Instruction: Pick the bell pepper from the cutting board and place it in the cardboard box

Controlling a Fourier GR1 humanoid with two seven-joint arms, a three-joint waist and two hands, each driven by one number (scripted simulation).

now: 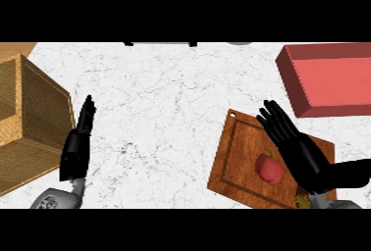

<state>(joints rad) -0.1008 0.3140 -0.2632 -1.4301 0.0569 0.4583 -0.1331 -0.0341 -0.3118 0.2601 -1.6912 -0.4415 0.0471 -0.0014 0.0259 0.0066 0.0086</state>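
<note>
A white marbled counter point(174, 108) fills the view. At its left edge stands the cardboard box point(29, 122), open at the top, its brown walls running out of view at the left. At the far right lies a red box point(330, 78), shallow and also cut off by the edge. Nearer, on the right side, the wooden cutting board point(239, 162) lies turned at an angle, with a small hole in its far corner.

The right hand point(297, 147) hangs over the board's right part, fingers straight and spread, pointing far and left, thumb out to the right; it holds nothing. The left hand point(76, 144) shows at the near left, just right of the box, edge-on with fingers straight and pointing away; it is open and at rest, apart from everything else.

The bell pepper point(270, 169) is red and lies on the cutting board, just left of the right hand's palm. Whether the hand touches it cannot be told.
</note>
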